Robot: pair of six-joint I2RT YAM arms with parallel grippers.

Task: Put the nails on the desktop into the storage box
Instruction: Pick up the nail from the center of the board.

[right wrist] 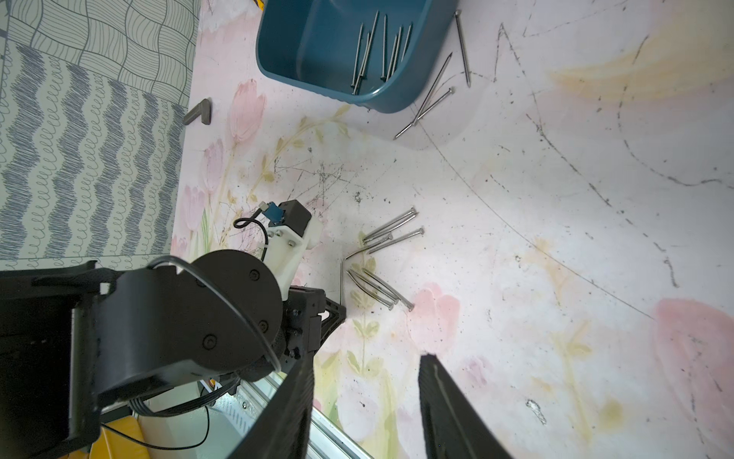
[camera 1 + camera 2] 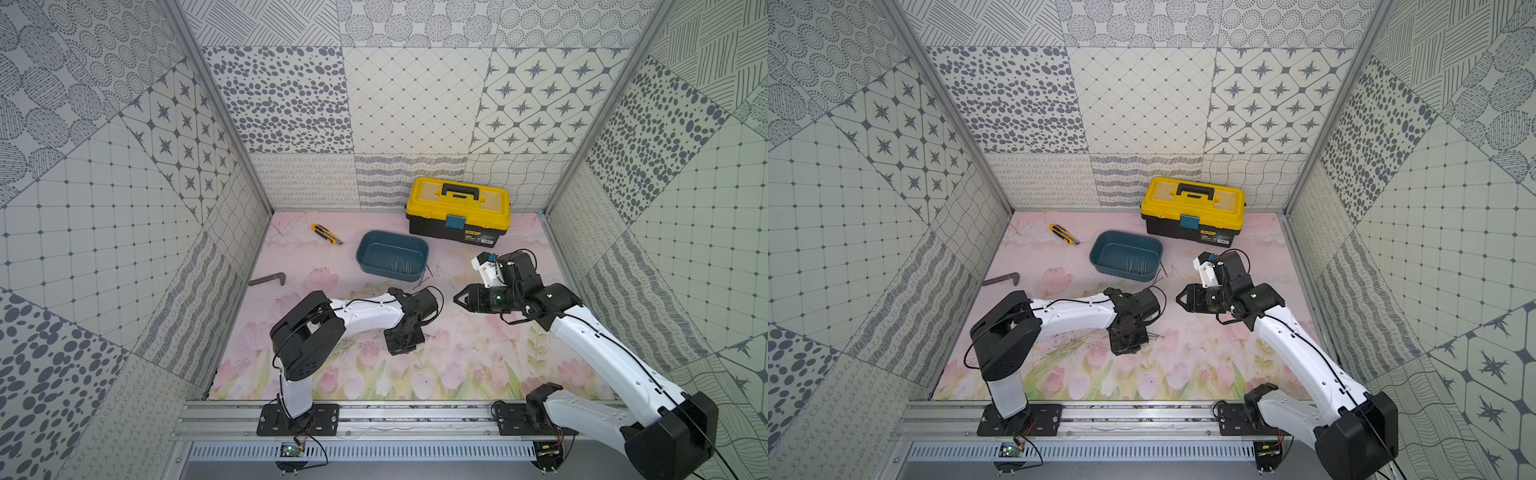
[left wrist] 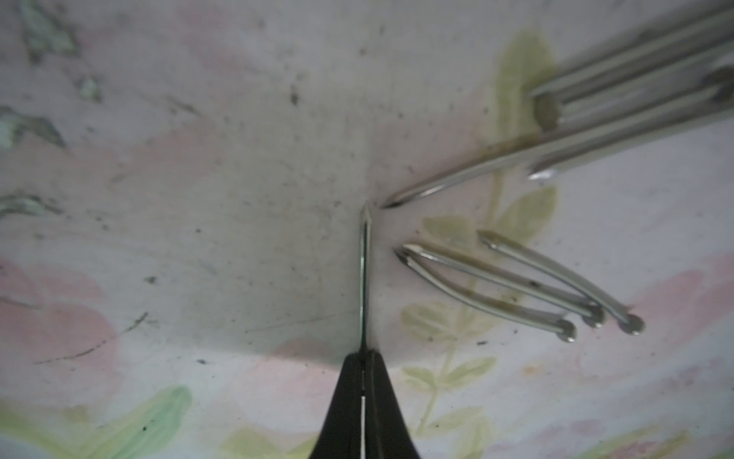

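1. Done: several nails (image 1: 383, 47) already lie in the teal storage box (image 1: 278, 51).
2. In hand: my left tool (image 3: 363, 357) is clenched on one nail (image 3: 364, 278), low over the surface (image 1: 556, 238), well apart from the box.
3. My right tool (image 1: 367, 357) is released and empty, hovering near the loose nails.
4. Left to do: two clusters (image 1: 381, 286) beside the held nail, plus three nails (image 1: 433, 95) just beside the box.

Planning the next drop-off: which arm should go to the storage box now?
Left. The left gripper is shut on one nail, whose tip sticks out past the jaws, so it can carry it to the storage box. The right gripper is open and holds nothing.
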